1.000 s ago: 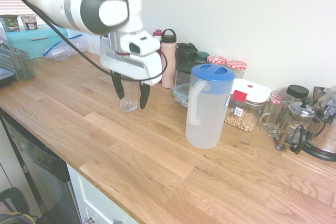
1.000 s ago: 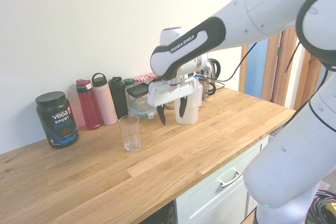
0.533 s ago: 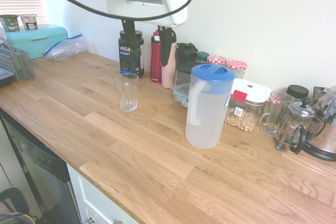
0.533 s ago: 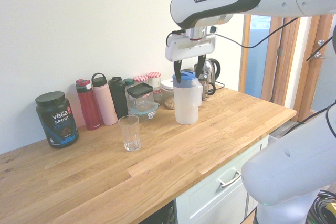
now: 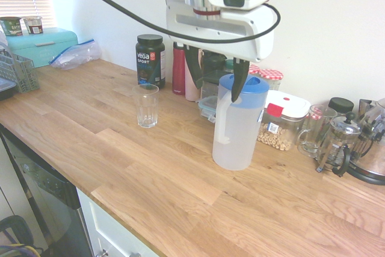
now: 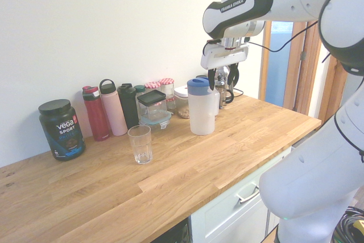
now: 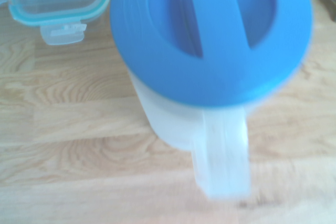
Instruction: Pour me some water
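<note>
Counter: pale wooden worktop [image 5: 150, 185] against a white wall [image 6: 102, 21], with a white drawer front [image 6: 242, 197] below
Claw: the gripper [image 5: 216, 88] is spread wide, holding nothing, its fingers pointing down by the upper part of the jug; whether they touch it I cannot tell
Jug: frosted, upright on the worktop, with a blue lid [image 7: 210, 72] and a side handle [image 7: 223, 153]
Water: belongs to the jug [image 5: 233, 136]; its level is hard to make out
Glass: a clear tumbler [image 6: 141, 145] stands upright on the worktop, apart from the jug, with no visible drink in it
Bottles: a red one [image 6: 95, 115] and a pink one [image 6: 114, 109] side by side near the wall, next to a black Vega Sport tub [image 6: 61, 130]
Beside the jug: a white-lidded container [image 5: 281, 121] of small beige pieces; a French press [image 5: 340, 142] stands farther along
Far end: a turquoise box [image 5: 42, 46] with two small tubs on top [image 5: 22, 26]
</note>
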`<state>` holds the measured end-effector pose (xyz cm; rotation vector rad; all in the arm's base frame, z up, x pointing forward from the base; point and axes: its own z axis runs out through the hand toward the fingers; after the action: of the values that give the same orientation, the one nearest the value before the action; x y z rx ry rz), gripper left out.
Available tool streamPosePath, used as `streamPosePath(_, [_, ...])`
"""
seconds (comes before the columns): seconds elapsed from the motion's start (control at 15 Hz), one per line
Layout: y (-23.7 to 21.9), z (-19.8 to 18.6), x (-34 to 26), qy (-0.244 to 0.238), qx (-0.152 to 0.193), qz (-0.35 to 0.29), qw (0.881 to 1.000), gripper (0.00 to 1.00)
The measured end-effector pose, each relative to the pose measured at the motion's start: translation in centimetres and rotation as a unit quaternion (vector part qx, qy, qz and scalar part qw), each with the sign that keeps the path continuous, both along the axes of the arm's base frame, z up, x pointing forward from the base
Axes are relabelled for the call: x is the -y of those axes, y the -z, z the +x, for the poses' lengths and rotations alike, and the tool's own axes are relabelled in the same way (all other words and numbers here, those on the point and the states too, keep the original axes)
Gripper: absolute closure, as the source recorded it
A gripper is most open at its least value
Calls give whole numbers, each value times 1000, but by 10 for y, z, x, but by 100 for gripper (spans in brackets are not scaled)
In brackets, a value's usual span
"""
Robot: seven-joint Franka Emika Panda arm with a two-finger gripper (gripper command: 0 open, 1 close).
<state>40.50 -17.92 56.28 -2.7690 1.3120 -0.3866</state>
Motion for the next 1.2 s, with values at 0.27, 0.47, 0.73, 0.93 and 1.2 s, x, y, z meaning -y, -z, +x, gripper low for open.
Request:
streamPosePath(0.27, [29,25,2,-45,-8,2,999,100])
streamPosePath(0.47, [40,33,3,-51,-13,1,999,100])
streamPosePath(0.73, [51,44,5,-51,-7,-4,999,100])
streamPosePath(0.93, [61,49,6,-51,-11,-4,999,100])
streamPosePath(1.2, [62,50,5,-52,-10,-5,999,100])
